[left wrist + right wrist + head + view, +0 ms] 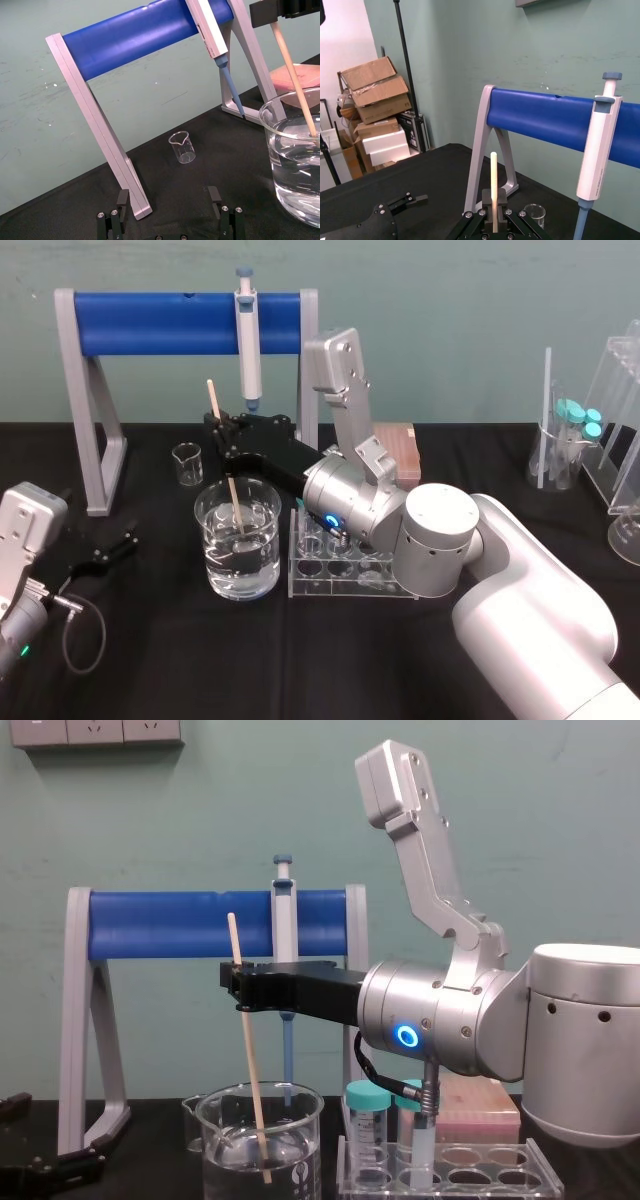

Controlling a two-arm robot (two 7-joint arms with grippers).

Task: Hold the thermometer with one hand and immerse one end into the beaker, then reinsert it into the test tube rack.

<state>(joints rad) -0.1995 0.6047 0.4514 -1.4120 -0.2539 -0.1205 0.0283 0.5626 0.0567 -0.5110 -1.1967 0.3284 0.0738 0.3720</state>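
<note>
Note that your right gripper (240,990) is clamped on the near-upright thermometer (251,1060), lower end in the beaker (215,1140), with the rack (500,1160) just beside on the right (left gripper (118,543), jaws apart, rests farther off).

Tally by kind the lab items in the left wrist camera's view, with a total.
Clear glass beakers: 2, wide beaker and small beaker
Grey-and-blue pipette: 1
Thin cream-beige thermometer rod: 1
Blue-barred grey stand: 1
Pink rectangular box: 1
Total: 6

Bright, even light; faint shadows; glints on the beaker (262,570)
</note>
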